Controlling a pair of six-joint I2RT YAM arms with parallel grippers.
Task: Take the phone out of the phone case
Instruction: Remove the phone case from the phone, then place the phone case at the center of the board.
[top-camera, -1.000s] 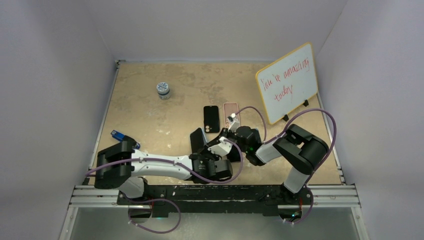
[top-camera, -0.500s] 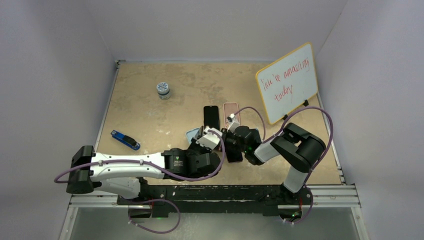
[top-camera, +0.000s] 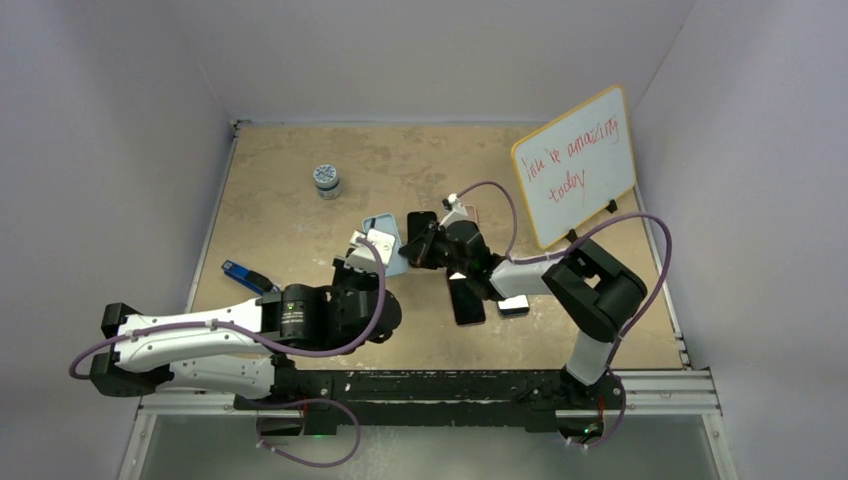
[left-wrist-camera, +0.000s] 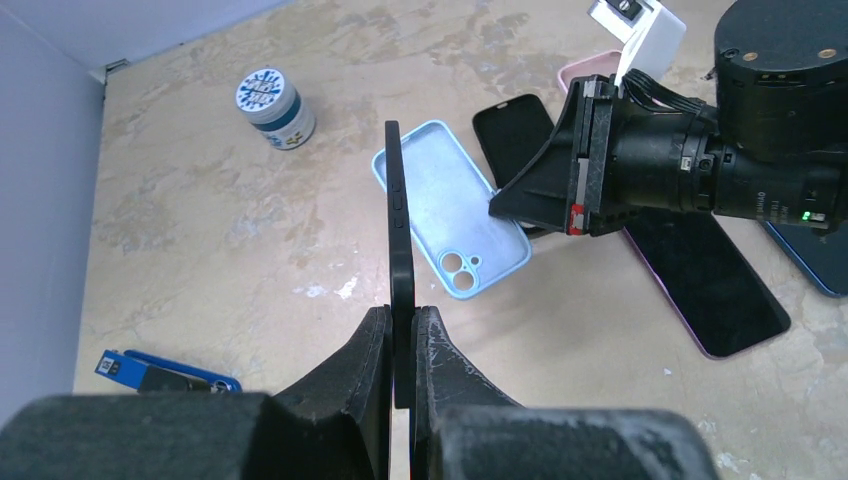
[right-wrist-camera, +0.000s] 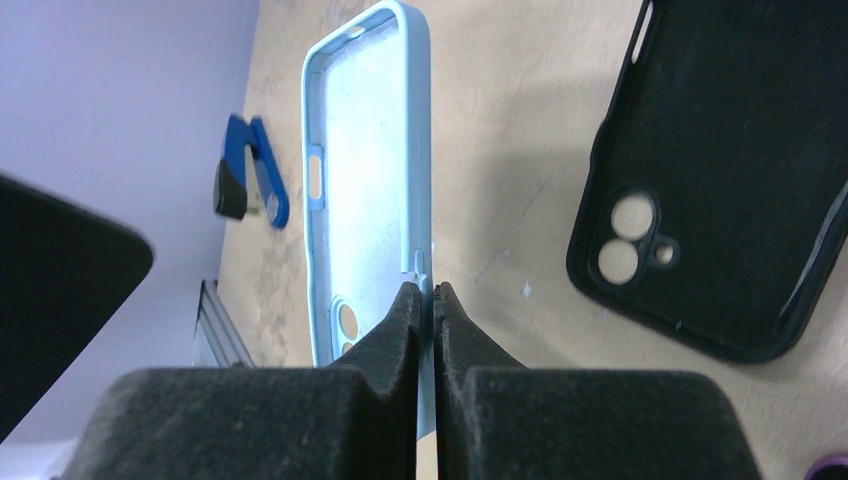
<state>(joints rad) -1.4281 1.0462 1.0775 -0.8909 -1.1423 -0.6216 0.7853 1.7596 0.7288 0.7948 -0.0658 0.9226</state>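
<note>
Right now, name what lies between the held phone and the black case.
The empty light blue case, pinched by the right gripper, as the left wrist view shows.

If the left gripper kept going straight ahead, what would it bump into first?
Probably the back wall, beyond the black phone that the left gripper pinches. Depth is unclear, so it might slip past onto the table instead.

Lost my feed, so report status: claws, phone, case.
Right claw shut on blue case, empty. Left claw shut on black phone, out of it. Black case lies nearby, not blocking.
</note>
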